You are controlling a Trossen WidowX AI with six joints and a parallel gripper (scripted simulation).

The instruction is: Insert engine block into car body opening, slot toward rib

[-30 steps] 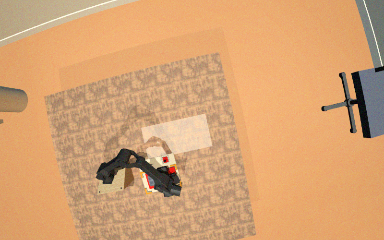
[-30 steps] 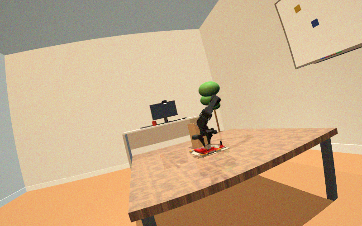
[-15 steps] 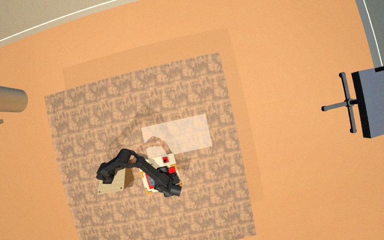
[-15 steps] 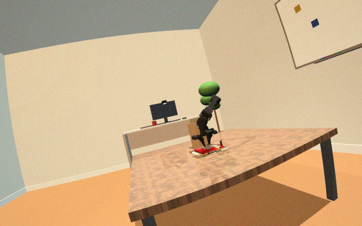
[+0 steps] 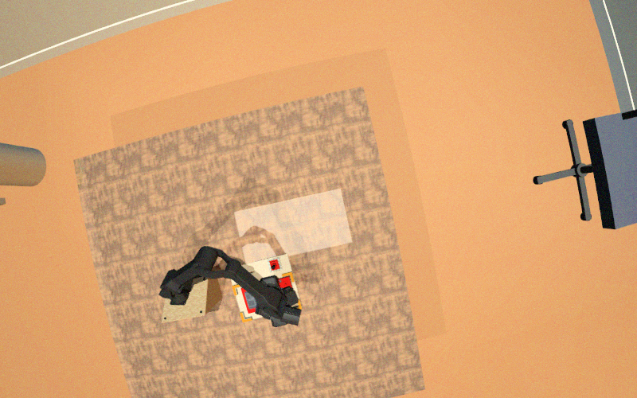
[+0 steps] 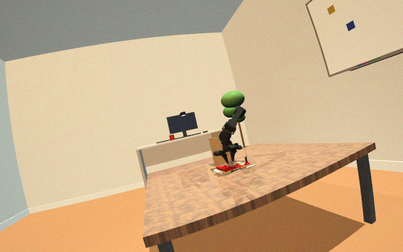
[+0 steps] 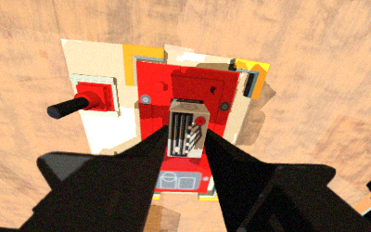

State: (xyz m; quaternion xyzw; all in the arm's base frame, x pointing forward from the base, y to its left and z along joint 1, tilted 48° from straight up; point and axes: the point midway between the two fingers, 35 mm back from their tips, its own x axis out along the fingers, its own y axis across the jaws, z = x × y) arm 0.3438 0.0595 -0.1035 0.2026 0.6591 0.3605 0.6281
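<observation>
The engine block point(image 7: 189, 109) point(image 6: 231, 164) is a small grey box with dark stripes and a red dot on top. My gripper point(image 7: 186, 131) point(image 6: 231, 165) is shut on it, one finger on each side. The red car body point(image 7: 158, 74) point(image 6: 222, 168) lies flat on the cream board, and the block stands upright over its middle. A dark edge of the opening point(image 7: 186, 100) shows just behind the block. The rest of the opening and the rib are hidden, and how deep the block sits cannot be told. In the top view the arm hides the block.
The cream board point(image 7: 105, 135) point(image 5: 260, 267) has orange corner pieces point(image 7: 129, 63) around the car body. A red base with an upright black-tipped stick point(image 7: 68, 108) point(image 6: 246, 161) stands at one end. The arm's beige mount point(image 5: 182, 312) is beside the board on the table point(image 5: 162, 188).
</observation>
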